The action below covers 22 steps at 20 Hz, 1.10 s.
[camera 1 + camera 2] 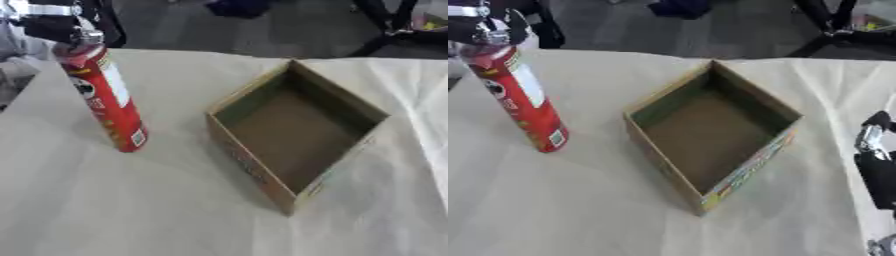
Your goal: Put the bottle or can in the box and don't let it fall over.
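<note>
A tall red can (107, 97) with a white label stands on the table left of the box, leaning with its top toward the far left. My left hand (59, 24) comes in from the upper left corner and is shut on the can's top end, hiding the lid. The open cardboard box (350, 150) sits at the table's middle, turned corner-on toward me, with nothing inside. My right hand (877, 167) shows only in the right eye view at the right edge, fingers pointing roughly sideways, well clear of the box and holding nothing.
A beige cloth (131, 210) covers the table. Beyond its far edge lie dark floor and black stand legs (389, 30). Bare cloth lies between the can and the box and in front of both.
</note>
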Each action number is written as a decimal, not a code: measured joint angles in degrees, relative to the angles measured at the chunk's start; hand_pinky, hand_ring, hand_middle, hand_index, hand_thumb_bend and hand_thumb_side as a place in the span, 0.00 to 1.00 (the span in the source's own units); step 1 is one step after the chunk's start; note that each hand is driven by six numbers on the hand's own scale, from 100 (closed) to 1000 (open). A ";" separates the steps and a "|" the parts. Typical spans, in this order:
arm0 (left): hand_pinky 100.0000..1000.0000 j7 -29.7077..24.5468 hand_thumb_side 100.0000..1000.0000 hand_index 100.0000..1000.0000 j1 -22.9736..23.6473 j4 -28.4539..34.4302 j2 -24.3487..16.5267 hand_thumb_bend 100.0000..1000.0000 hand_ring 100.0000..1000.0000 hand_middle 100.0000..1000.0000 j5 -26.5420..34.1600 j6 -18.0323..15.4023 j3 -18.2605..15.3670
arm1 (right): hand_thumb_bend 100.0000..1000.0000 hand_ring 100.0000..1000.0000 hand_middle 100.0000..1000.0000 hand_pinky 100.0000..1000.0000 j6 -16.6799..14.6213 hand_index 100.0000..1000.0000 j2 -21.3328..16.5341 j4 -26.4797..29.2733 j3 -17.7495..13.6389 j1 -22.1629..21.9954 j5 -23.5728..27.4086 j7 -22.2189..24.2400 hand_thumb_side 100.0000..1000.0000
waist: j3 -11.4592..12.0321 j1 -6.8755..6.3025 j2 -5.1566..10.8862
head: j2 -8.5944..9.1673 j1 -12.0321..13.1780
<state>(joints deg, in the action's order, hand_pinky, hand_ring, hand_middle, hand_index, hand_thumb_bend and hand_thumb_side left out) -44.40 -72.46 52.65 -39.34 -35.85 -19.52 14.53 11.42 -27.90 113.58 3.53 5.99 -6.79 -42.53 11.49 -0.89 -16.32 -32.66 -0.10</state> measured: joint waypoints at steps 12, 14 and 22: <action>0.80 0.49 1.00 0.86 0.76 -0.31 -0.01 0.20 0.94 0.95 1.53 -0.49 -0.33 | 0.00 0.72 0.96 0.29 -0.09 0.95 0.50 0.00 -0.19 -0.02 0.04 -0.08 0.57 | -0.09 0.31 -0.28 | 0.02 0.22; 0.80 0.28 1.00 0.86 0.78 0.00 -0.01 0.17 0.94 0.95 2.79 -0.28 -0.43 | 0.00 0.72 0.96 0.29 -0.10 0.95 0.51 0.00 -0.26 -0.02 0.04 -0.09 0.57 | -0.09 0.36 -0.33 | 0.04 0.22; 0.80 -0.46 1.00 0.84 0.88 1.31 -0.01 0.22 0.93 0.91 5.92 0.46 -0.32 | 0.00 0.72 0.96 0.29 -0.11 0.95 0.59 0.00 -0.29 -0.03 0.05 -0.10 0.57 | -0.18 0.36 -0.65 | 0.07 0.26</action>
<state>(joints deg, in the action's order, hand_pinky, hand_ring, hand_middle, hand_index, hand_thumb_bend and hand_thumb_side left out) -44.86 -71.58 53.96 -39.35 -29.93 -19.06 14.21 11.31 -27.31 113.58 3.24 5.96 -6.74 -42.63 11.31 -0.53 -16.98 -32.59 0.17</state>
